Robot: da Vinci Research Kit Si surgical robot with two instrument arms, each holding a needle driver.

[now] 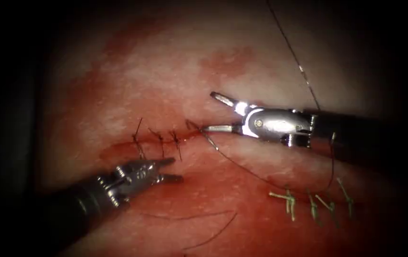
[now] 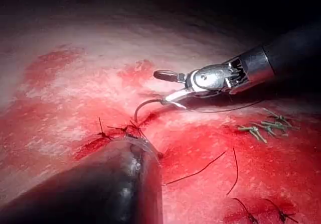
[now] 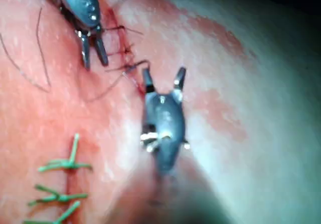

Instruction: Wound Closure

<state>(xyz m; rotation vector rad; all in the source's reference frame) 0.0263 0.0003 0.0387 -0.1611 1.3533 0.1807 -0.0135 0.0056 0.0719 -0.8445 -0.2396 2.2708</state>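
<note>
At the middle of the endoscope view the right tool point(image 1: 212, 113) comes in from three o'clock with its jaws spread wide, one pointing toward ten o'clock and the other toward nine. The lower jaw's tip lies against the needle point(image 1: 195, 125), which arcs up out of the tissue point(image 1: 156, 71) at the right end of the cut point(image 1: 165, 138). The jaws are apart and clamp nothing. In the left wrist view the needle point(image 2: 145, 106) shows as a curved hook, its far end at the tool's lower jaw and its near end down in the tissue.

Dark thread point(image 1: 261, 176) trails from the needle toward four o'clock, loops up beside the right shaft and leaves the view near twelve o'clock.

From eight o'clock the left tool point(image 1: 170, 170) reaches in just below the cut, its jaws slightly apart and empty (the right wrist view shows the gap clearly). Three dark stitches point(image 1: 158, 138) cross the cut left of the needle. Green stitches point(image 1: 308, 200) sit at four o'clock, and loose cut ends of thread point(image 1: 213, 228) lie on the red fluid point(image 1: 242, 209) near six o'clock.
</note>
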